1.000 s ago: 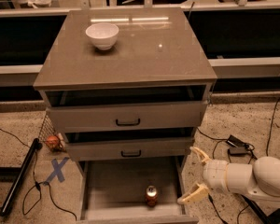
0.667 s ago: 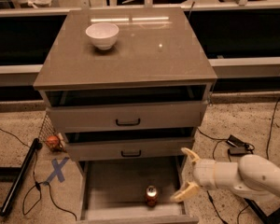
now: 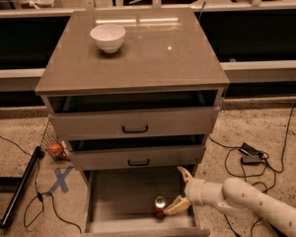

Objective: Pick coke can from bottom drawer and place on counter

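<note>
The coke can, small and red with a silver top, stands upright on the floor of the pulled-out bottom drawer, near its front right. My gripper comes in from the right on a white arm, inside the drawer, with its fingers spread open just right of the can. One fingertip is close beside the can; the other is further back. The counter is the glossy grey-brown top of the cabinet.
A white bowl sits on the counter at the back left. The two upper drawers are slightly ajar. Cables and a power brick lie on the floor at right. A black pole and blue tape cross lie at left.
My gripper has moved left, from beside the drawer's right side into the drawer, and now sits close to the can. The can has not moved.
</note>
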